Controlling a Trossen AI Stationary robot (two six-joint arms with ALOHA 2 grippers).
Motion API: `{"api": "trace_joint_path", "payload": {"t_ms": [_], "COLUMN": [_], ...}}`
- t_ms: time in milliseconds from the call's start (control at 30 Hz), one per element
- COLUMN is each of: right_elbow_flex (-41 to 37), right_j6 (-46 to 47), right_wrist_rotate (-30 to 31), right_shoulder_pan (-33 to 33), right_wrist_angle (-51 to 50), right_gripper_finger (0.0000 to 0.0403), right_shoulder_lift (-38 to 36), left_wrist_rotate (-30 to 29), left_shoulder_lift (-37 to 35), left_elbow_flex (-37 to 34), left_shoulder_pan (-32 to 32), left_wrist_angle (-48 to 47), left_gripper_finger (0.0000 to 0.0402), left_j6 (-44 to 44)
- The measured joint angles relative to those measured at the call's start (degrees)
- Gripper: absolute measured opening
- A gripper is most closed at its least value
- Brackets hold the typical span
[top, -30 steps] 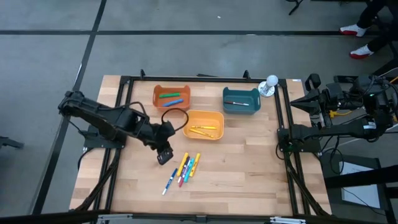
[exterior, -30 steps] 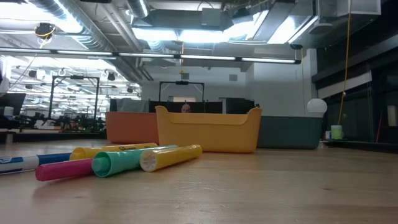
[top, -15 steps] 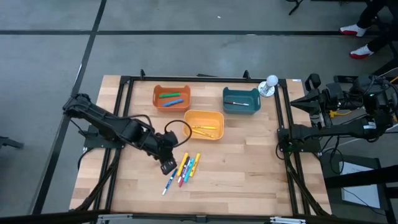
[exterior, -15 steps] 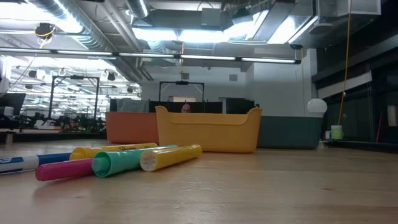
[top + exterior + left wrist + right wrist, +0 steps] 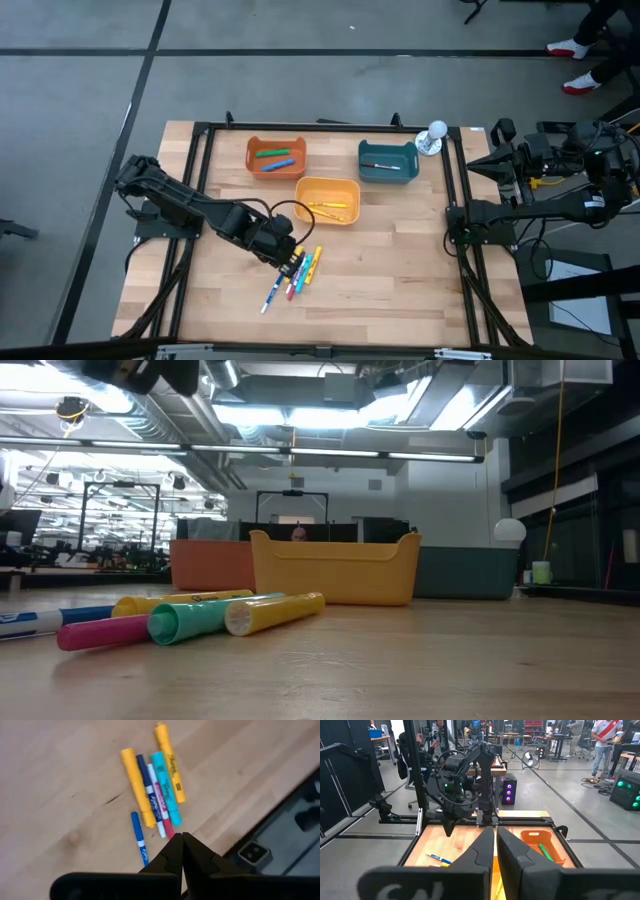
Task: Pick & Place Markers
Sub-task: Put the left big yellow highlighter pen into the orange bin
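Several markers (image 5: 300, 268) lie side by side on the wooden table: yellow (image 5: 137, 785), navy, pink-and-white (image 5: 159, 795), teal (image 5: 165, 785) and another yellow (image 5: 170, 762). A small blue one (image 5: 139, 837) lies apart. The low view shows them flat on the wood (image 5: 200, 620). My left gripper (image 5: 182, 836) is shut and hangs above the far-left end of the cluster (image 5: 287, 256), touching nothing. My right gripper (image 5: 495, 830) is shut and waits level beyond the table's right edge (image 5: 476, 165).
An orange bin (image 5: 276, 157) with a green and a blue marker, a yellow bin (image 5: 327, 200) with yellow markers, and a teal bin (image 5: 388, 160) with one marker stand at the far side. A white ball on a stand (image 5: 436, 132) is at the far right.
My left gripper has sunk and gone toward the table's near edge, ending over the marker cluster. Its wrist has rolled on the way. Its fingers have stayed shut. The markers have not moved.
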Motion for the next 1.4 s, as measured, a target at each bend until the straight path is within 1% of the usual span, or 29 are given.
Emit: {"api": "trace_joint_path", "payload": {"t_ms": [167,300,467,1033,1300,1400], "right_elbow_flex": [-0.02,-0.01,-0.02,-0.02,-0.02,0.01], "right_j6": [0.02,-0.01,0.00,0.02,0.01,-0.01], "right_wrist_rotate": [0.00,-0.01,0.00,0.00,0.00,-0.02], "right_shoulder_pan": [0.00,-0.01,0.00,-0.01,-0.01,-0.02], "right_wrist_angle": [0.00,0.00,0.02,0.01,0.00,0.00], "right_gripper_finger": [0.0023,0.0023,0.0023,0.0023,0.0023,0.0023], "right_shoulder_lift": [0.02,0.02,0.00,0.02,0.00,0.00], "left_wrist_rotate": [-0.77,-0.77,0.72,1.60,1.31,1.37], "left_shoulder_lift": [0.56,1.53,3.46,13.10,15.94,16.41], "left_elbow_flex": [-0.02,0.02,0.02,0.02,0.00,0.00], "left_shoulder_pan": [0.35,0.68,1.48,2.47,2.55,2.73], "left_wrist_angle": [-0.41,-0.81,-0.48,-0.01,0.17,0.55], "left_gripper_finger": [0.0001,0.0002,0.0002,0.0003,0.0005,0.0014], "left_j6": [-4.44,-5.40,-5.91,-5.46,-3.45,-2.97]}}
